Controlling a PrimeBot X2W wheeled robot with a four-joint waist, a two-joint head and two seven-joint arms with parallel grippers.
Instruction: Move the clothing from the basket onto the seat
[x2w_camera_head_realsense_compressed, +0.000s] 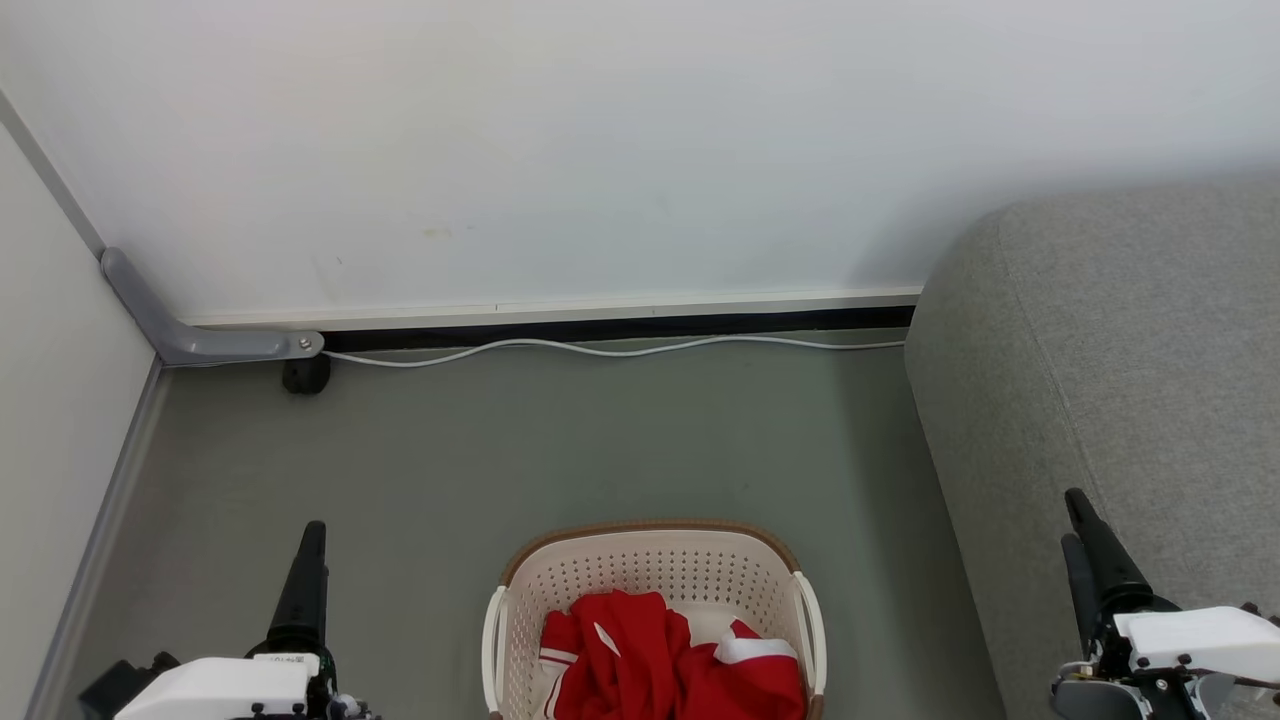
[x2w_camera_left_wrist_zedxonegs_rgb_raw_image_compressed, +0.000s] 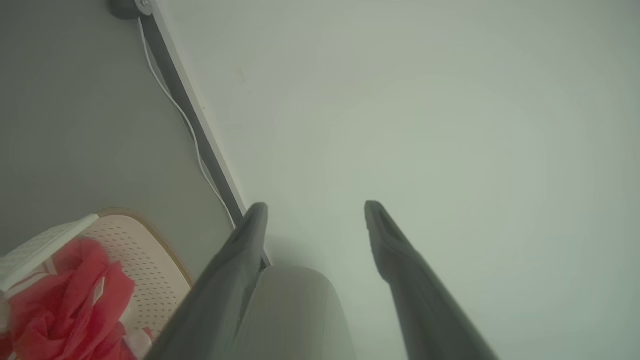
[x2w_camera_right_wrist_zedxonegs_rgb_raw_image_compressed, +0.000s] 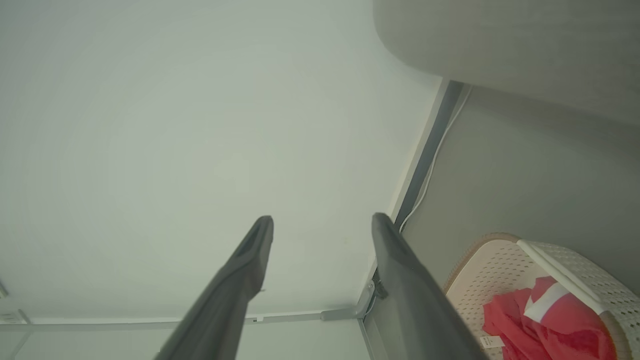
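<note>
The cream basket (x2w_camera_head_realsense_compressed: 655, 563) with a brown rim stands on the grey floor at the bottom centre of the head view. Inside it lies the bright red clothing (x2w_camera_head_realsense_compressed: 672, 660), bunched up, with white trim bands showing. The grey seat (x2w_camera_head_realsense_compressed: 1120, 380) rises at the right, its rounded corner towards the wall. My left gripper (x2w_camera_head_realsense_compressed: 305, 565) hovers left of the basket, and my right gripper (x2w_camera_head_realsense_compressed: 1085, 545) hangs in front of the seat's side. Both stand open with nothing between their fingers, as my left gripper (x2w_camera_left_wrist_zedxonegs_rgb_raw_image_compressed: 315, 212) and my right gripper (x2w_camera_right_wrist_zedxonegs_rgb_raw_image_compressed: 322, 225) show in the wrist views. The basket (x2w_camera_left_wrist_zedxonegs_rgb_raw_image_compressed: 145, 260) and clothing (x2w_camera_left_wrist_zedxonegs_rgb_raw_image_compressed: 65, 305) sit at the lower left of the left wrist view, and the basket (x2w_camera_right_wrist_zedxonegs_rgb_raw_image_compressed: 495, 270) with clothing (x2w_camera_right_wrist_zedxonegs_rgb_raw_image_compressed: 545, 320) at the lower right of the right wrist view.
A white wall runs across the back, with a white cable (x2w_camera_head_realsense_compressed: 600, 348) along its dark skirting. A grey metal bracket (x2w_camera_head_realsense_compressed: 190, 335) and a black foot (x2w_camera_head_realsense_compressed: 305, 375) sit in the left corner beside a pale side panel. Bare grey floor (x2w_camera_head_realsense_compressed: 600, 440) lies between basket and wall.
</note>
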